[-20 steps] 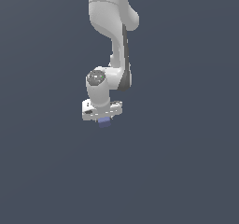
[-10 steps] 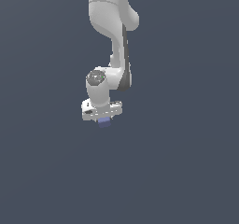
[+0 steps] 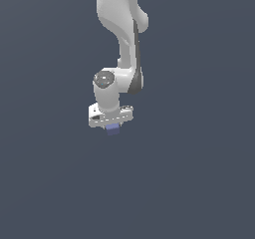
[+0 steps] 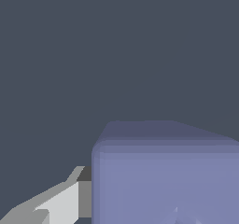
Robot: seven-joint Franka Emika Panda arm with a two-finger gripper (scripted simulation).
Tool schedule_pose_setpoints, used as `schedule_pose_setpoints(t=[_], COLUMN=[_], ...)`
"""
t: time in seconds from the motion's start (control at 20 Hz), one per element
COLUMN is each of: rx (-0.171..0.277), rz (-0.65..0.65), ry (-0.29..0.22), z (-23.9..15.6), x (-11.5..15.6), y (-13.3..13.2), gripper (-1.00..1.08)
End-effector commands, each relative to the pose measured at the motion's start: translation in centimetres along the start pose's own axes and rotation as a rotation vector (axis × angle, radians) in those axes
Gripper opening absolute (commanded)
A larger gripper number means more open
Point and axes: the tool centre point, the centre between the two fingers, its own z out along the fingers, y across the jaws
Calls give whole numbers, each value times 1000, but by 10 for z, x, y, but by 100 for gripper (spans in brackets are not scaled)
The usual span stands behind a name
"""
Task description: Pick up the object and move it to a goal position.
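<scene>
Holding the periwinkle cube (image 3: pixel 113 129) clamped in my claw (image 3: pixel 112 127), which points straight down from the white arm (image 3: pixel 121 44). Cube sits directly under the claw's crossbar, its lower part showing below it. Wrist view: cube (image 4: pixel 165 181) fills the near field, one grey finger (image 4: pixel 60 202) touching its side.

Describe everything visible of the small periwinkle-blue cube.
The small matte periwinkle-blue cube is plain and unmarked, with softly rounded edges. In the exterior view only its lower part shows, poking out beneath the white robot gripper, which is wider than it. The wrist view shows it close up, filling much of the frame, with a light grey finger pressed against one side. It appears held between the fingers against the uniform dark grey background; no contact with any surface is visible.
</scene>
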Motion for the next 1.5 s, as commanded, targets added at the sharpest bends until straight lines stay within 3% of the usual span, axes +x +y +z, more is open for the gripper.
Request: schedule_pose_setpoints(t=[0.0, 1.45], rx=[0, -1], rz=[-1, -1], ry=[1, 1], z=[-14, -270], x=[6, 112], y=[-6, -118], gripper=[-100, -100])
